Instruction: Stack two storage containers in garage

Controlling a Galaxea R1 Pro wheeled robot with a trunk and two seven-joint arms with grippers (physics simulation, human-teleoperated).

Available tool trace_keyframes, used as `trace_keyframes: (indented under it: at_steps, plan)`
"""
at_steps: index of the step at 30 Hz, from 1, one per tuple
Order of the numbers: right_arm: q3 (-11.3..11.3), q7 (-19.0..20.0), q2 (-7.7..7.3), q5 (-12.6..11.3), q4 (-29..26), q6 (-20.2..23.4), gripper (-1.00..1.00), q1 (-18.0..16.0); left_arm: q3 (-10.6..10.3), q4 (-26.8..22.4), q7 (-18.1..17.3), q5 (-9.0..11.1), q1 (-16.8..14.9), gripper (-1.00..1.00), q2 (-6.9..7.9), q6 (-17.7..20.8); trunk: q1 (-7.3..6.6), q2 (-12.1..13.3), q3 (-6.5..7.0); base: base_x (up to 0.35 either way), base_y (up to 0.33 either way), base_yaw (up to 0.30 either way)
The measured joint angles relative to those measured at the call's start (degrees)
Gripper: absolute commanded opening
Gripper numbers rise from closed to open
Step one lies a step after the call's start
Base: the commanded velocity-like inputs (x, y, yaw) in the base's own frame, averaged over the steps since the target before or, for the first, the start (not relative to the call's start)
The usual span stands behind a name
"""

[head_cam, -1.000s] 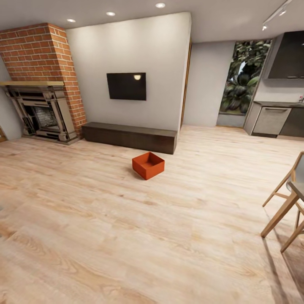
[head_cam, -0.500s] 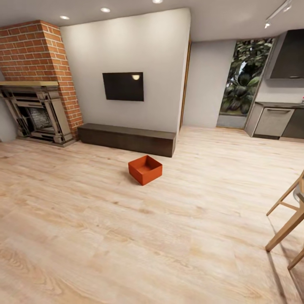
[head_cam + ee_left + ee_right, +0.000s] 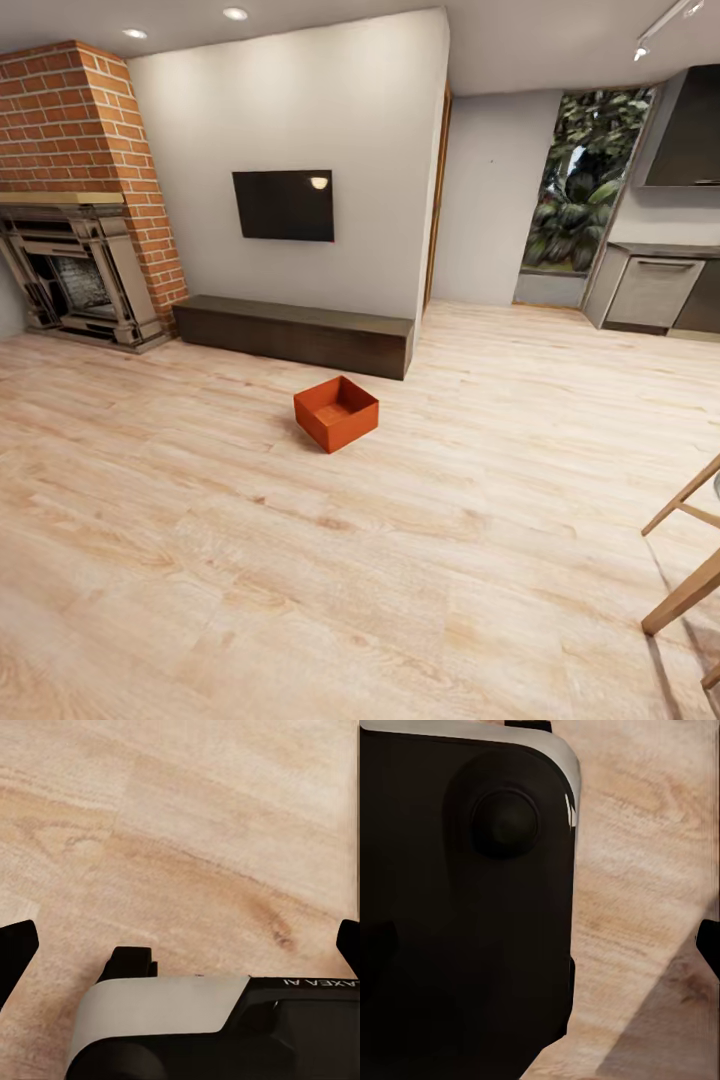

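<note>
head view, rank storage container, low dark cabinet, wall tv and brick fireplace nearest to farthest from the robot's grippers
1. storage container, alone on the wood floor, mid-room.
2. low dark cabinet, behind it against the wall.
3. wall TV, above the cabinet, and brick fireplace, far left: too close to call.

Orange-red storage container point(image 3: 337, 412) on light wood plank floor point(image 3: 300, 560). Far left, red brick fireplace point(image 3: 85, 130). Black TV point(image 3: 284, 205) on pale grey wall point(image 3: 330, 110); dark-brown cabinet point(image 3: 293, 334) beneath.
</note>
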Motion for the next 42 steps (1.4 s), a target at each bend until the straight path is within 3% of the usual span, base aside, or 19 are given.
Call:
trace_keyframes:
  at_steps: [42]
  plan:
    - [0.0,0.0,0.00,0.0,0.0,0.0,1.00,0.0,0.0,0.0,0.0,0.0,0.0,1.00,0.07,0.0,0.00,0.0,0.00,0.333,-0.126,0.000]
